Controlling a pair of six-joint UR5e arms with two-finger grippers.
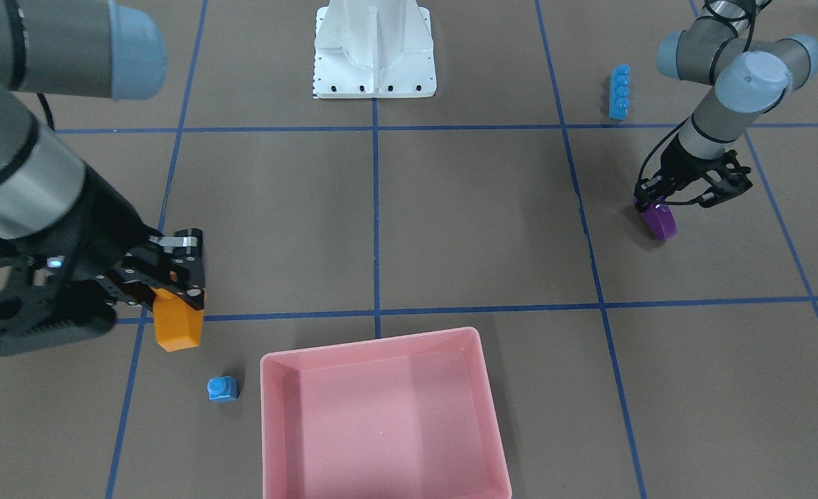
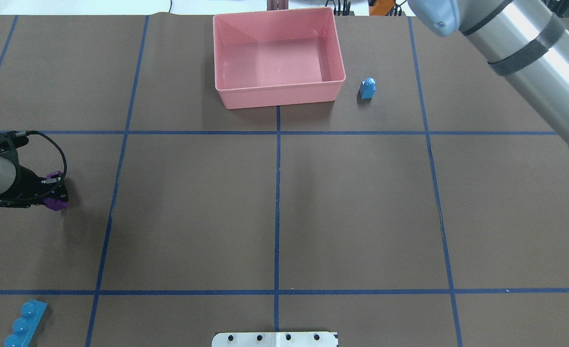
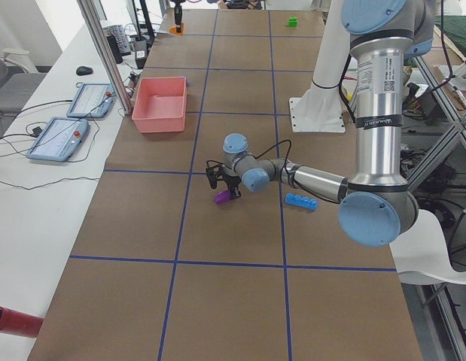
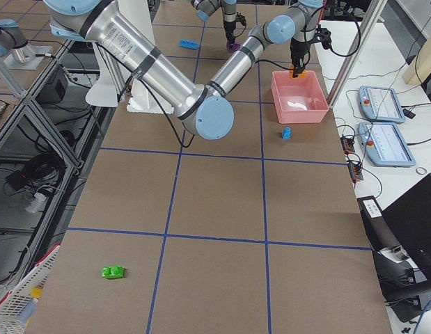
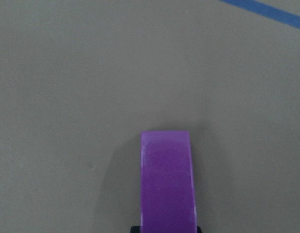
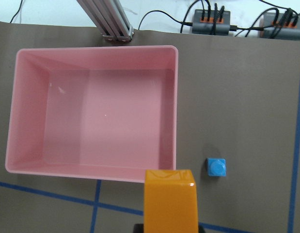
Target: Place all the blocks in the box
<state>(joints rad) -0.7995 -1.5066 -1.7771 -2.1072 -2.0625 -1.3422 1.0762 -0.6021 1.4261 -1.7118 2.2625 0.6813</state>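
My right gripper (image 1: 181, 294) is shut on the orange brick (image 1: 179, 324), held above the table just short of the pink box's (image 1: 381, 409) near wall; the right wrist view shows the brick (image 6: 170, 199) and the box (image 6: 91, 107). The small blue one-stud brick (image 1: 222, 389) stands beside the box. My left gripper (image 2: 53, 192) is shut on the purple sloped brick (image 2: 56, 203), low at the table at the far left. The long blue brick (image 2: 24, 324) lies near the robot's side. The green brick (image 4: 113, 272) lies far off at the table's right end.
The white robot base (image 1: 374, 55) stands at the middle of the robot's edge. Blue tape lines grid the brown table. An aluminium post (image 6: 108, 19) stands right behind the box. Tablets (image 3: 59, 135) lie on a side bench beyond the table's far edge.
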